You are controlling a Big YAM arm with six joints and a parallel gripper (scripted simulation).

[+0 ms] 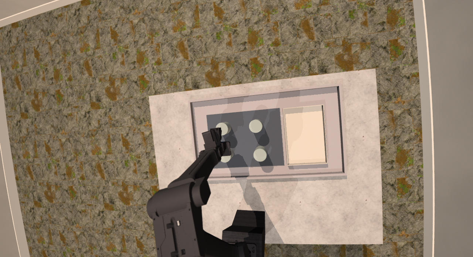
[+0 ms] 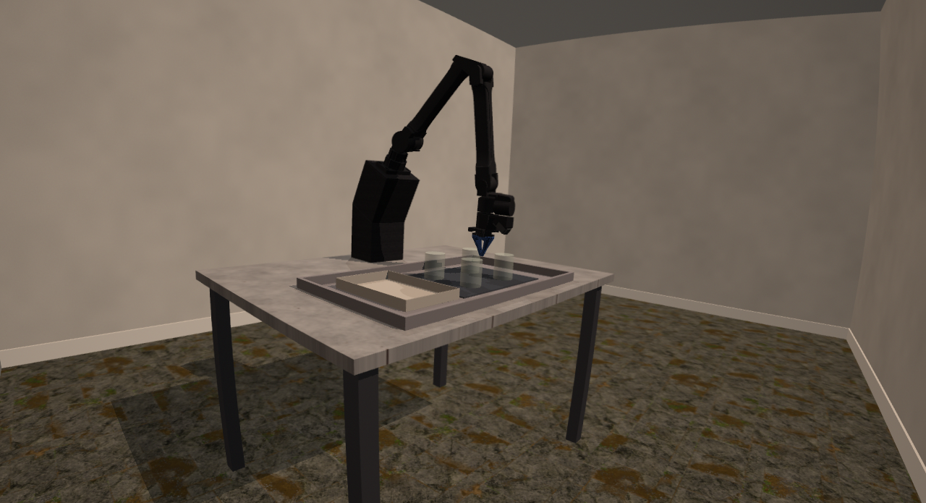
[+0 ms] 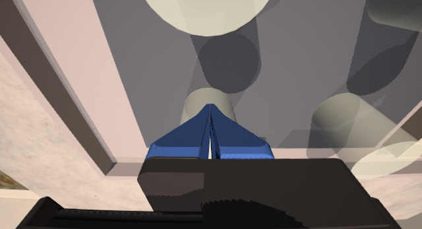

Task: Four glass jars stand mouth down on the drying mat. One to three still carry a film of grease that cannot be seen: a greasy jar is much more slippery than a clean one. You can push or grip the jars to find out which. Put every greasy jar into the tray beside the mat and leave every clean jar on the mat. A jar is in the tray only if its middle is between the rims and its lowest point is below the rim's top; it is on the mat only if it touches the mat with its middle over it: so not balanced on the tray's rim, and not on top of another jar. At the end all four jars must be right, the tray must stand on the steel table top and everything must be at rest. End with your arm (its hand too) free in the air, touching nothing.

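Observation:
Four pale glass jars stand mouth down on the dark grey mat: far left, far right, near right and near left, the last partly hidden under my wrist. My gripper is shut and empty. It hangs over the left part of the mat between the two left jars, with its blue fingertips just below jar-top height. In the wrist view the fingertips overlap one jar, and another jar top fills the upper edge. The cream tray is empty.
Mat and tray lie inside a low raised frame on the table top. The tray stands to the right of the mat. My arm's black base stands at the table's near edge.

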